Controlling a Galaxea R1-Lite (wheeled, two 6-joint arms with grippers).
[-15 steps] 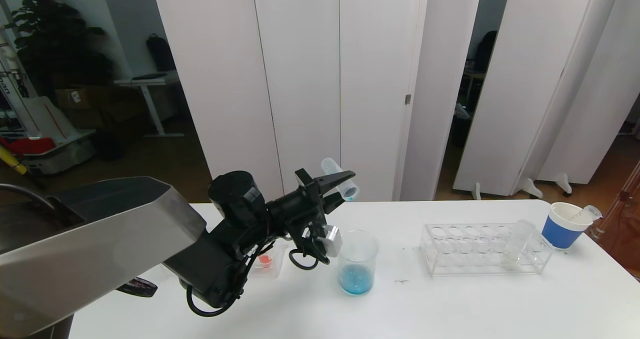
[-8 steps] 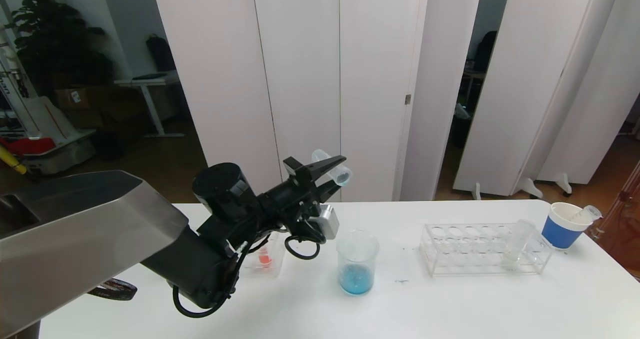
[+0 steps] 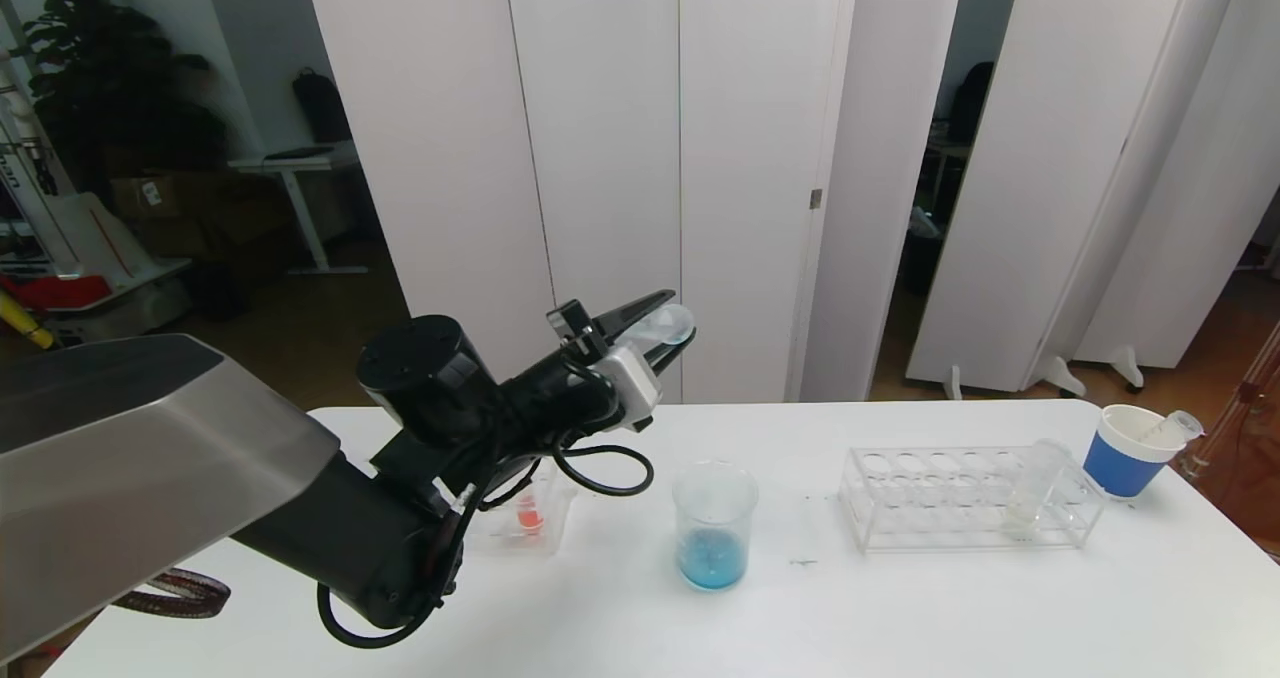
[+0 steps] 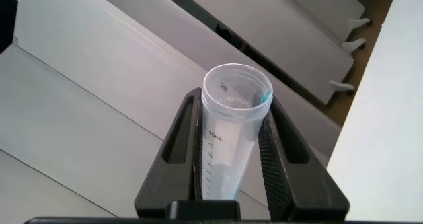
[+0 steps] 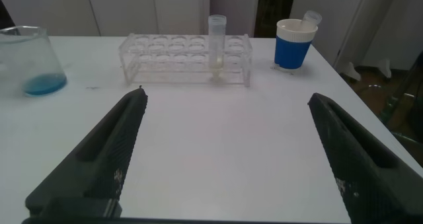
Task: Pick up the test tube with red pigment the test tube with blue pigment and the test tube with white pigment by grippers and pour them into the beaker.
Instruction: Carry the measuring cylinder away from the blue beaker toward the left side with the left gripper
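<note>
My left gripper (image 3: 668, 324) is raised above the table, left of and behind the beaker, shut on the test tube with blue pigment (image 3: 655, 328). The tube (image 4: 232, 141) lies roughly level between the fingers (image 4: 182, 141), looking nearly empty with a blue trace at its mouth. The clear beaker (image 3: 714, 523) stands mid-table with blue pigment at its bottom. The test tube with white pigment (image 3: 1032, 486) leans in the clear rack (image 3: 905, 498). The test tube with red pigment (image 3: 529, 518) sits in a small clear holder behind the left arm. My right gripper (image 5: 226, 95) hovers open above bare table.
A white cup with a blue band (image 3: 1124, 450) holding an empty tube stands at the table's far right, also in the right wrist view as the cup (image 5: 293, 44). The rack (image 5: 165, 57), white-pigment tube (image 5: 217, 42) and beaker (image 5: 30, 59) lie beyond the right gripper.
The left gripper has lifted and drawn back left from above the beaker, turning the tube from mouth-down toward level. The right arm has not moved.
</note>
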